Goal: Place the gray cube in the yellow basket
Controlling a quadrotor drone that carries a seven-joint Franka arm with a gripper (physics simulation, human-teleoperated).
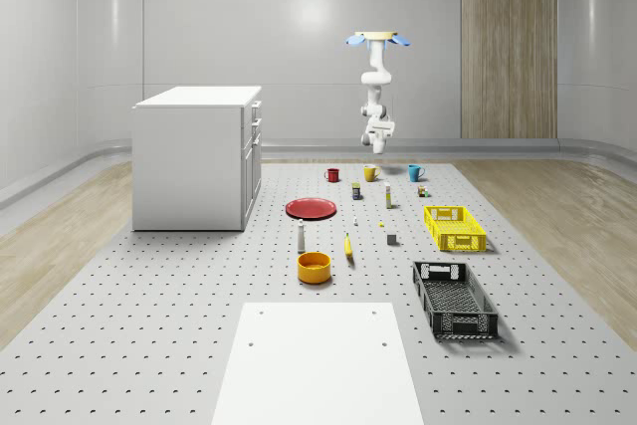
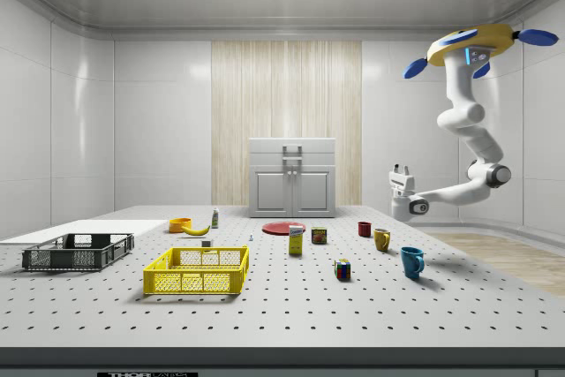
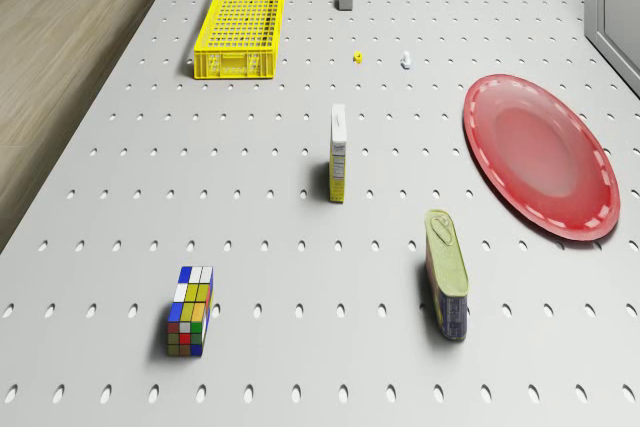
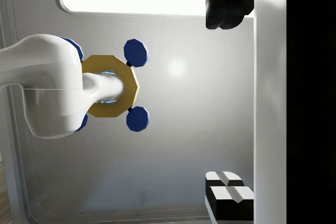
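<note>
The small gray cube (image 1: 392, 239) lies on the perforated table beside the yellow basket (image 1: 454, 227), on the side toward the whole-scene view's left; both are also in the drone view, cube (image 3: 345, 1) and basket (image 3: 242, 19). The drone (image 1: 378, 39) hovers high over the far end of the table, above the mugs. Its arm hangs down and bends, with my gripper (image 2: 402, 172) pointing upward, far from the cube. In the wrist view the gripper (image 4: 228, 98) faces the ceiling and the drone's underside, its fingers (image 4: 226, 3) wide apart and open on nothing.
A black basket (image 1: 454, 298), an orange bowl (image 1: 314, 267), a banana (image 1: 348, 246) and a red plate (image 1: 312, 208) lie on the table. A Rubik's cube (image 3: 190, 310), a can (image 3: 447, 272) and a small box (image 3: 338, 152) lie below the drone. A white cabinet (image 1: 196, 156) stands at the whole-scene view's left.
</note>
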